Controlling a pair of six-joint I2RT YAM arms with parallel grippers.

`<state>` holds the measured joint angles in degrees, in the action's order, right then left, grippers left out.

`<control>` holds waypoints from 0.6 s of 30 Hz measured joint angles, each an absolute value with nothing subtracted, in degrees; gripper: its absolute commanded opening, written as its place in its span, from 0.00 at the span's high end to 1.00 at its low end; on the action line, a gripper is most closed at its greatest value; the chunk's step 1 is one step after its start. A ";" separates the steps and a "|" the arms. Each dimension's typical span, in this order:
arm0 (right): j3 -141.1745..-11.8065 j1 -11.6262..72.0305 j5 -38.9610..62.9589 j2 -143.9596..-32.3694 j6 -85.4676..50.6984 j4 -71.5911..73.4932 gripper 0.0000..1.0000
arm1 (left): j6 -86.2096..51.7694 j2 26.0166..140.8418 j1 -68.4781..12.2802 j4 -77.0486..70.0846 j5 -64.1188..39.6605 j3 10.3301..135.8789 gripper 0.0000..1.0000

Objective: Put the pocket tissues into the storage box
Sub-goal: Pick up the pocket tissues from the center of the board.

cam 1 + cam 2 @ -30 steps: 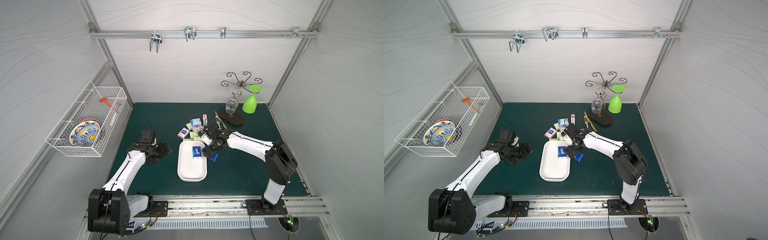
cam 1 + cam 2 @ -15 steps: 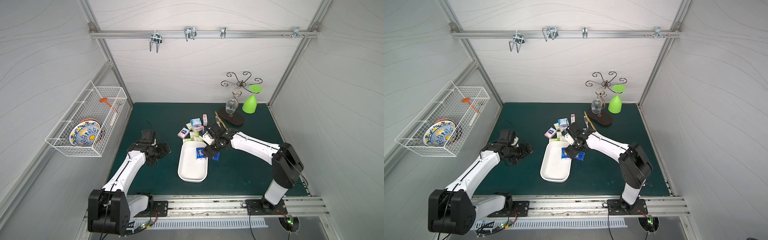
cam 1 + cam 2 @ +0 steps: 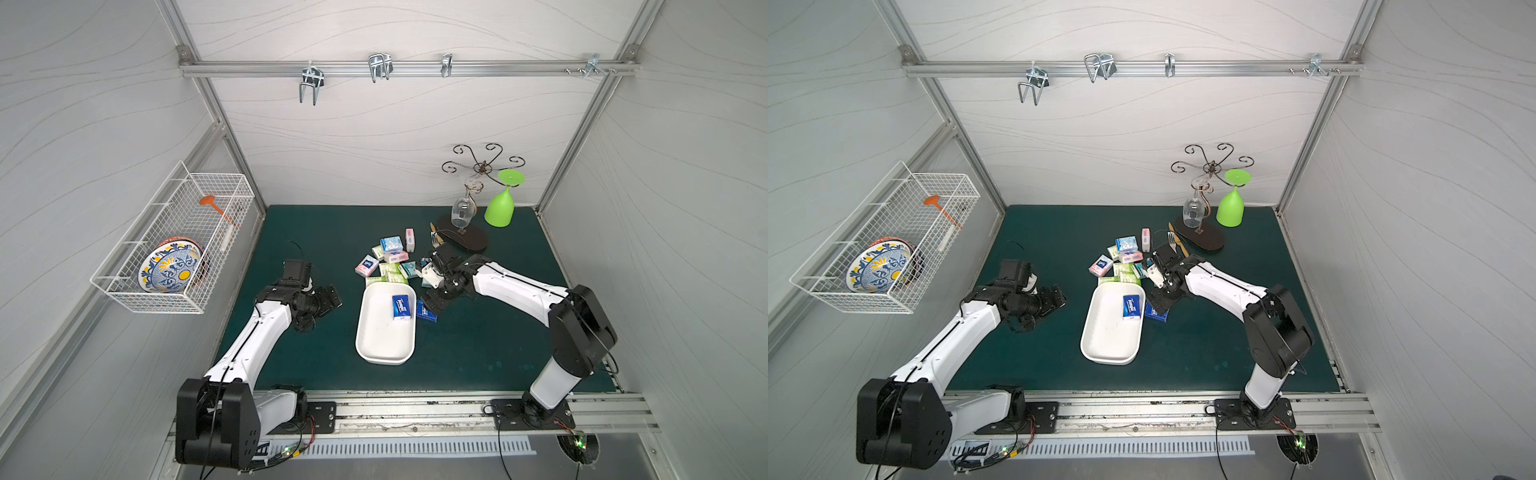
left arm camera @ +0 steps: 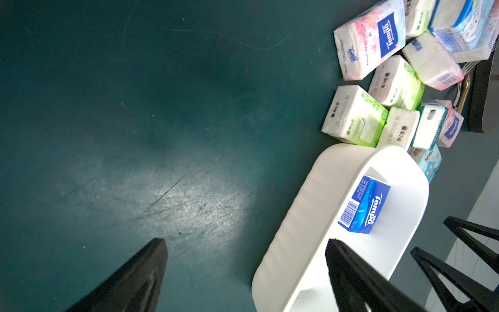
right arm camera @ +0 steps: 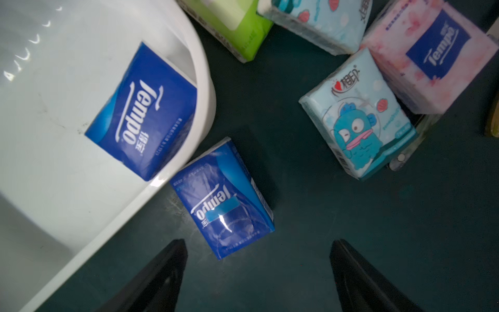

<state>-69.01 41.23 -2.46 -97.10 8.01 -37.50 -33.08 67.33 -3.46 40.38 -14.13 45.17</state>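
Note:
The storage box [image 3: 380,340] [image 3: 1106,340] is a shallow white tray at mid-mat. One dark blue pocket tissue pack [image 3: 401,307] [image 3: 1131,306] [image 5: 143,113] [image 4: 363,205] lies flat in its far end. A second dark blue pack [image 3: 426,312] [image 3: 1156,313] [image 5: 222,200] lies on the mat against the box's right wall. My right gripper [image 3: 434,300] [image 5: 258,241] hovers open just above that pack, holding nothing. Several pink, green and teal packs [image 3: 390,257] [image 3: 1125,257] are heaped behind the box. My left gripper [image 3: 332,297] [image 4: 245,241] stands open left of the box.
A white wire basket [image 3: 174,245] with a patterned plate hangs on the left wall. At the back right, a dark stand base [image 3: 465,237] carries a clear glass, beside a green glass [image 3: 500,208]. A fork [image 3: 435,239] lies next to the pile.
My right gripper has drawn back from over the box to its right side, leaving a dark blue pack lying in the box. The left arm has not moved.

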 measured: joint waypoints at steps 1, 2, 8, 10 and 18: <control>-68.95 41.69 -2.74 -97.51 8.27 -37.47 0.01 | -33.10 67.33 -3.46 40.49 -14.13 45.17 0.04; -68.95 42.24 -2.98 -98.06 8.88 -37.39 0.01 | -33.10 67.35 -3.46 40.56 -14.13 45.17 0.04; -69.52 44.75 -3.68 -102.72 10.85 -36.80 0.01 | -33.10 67.37 -3.46 40.56 -14.11 45.17 0.04; -70.32 44.93 -3.81 -104.27 11.42 -36.80 0.01 | -33.10 67.37 -3.46 40.56 -14.11 45.17 0.04; -72.90 44.93 -4.08 -107.66 12.47 -36.21 0.08 | -33.10 67.37 -3.46 40.53 -14.06 45.17 0.04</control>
<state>-72.90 44.93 -4.08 -107.66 12.47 -36.21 -33.10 67.37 -3.46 40.53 -14.06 45.17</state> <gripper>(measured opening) 0.940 0.961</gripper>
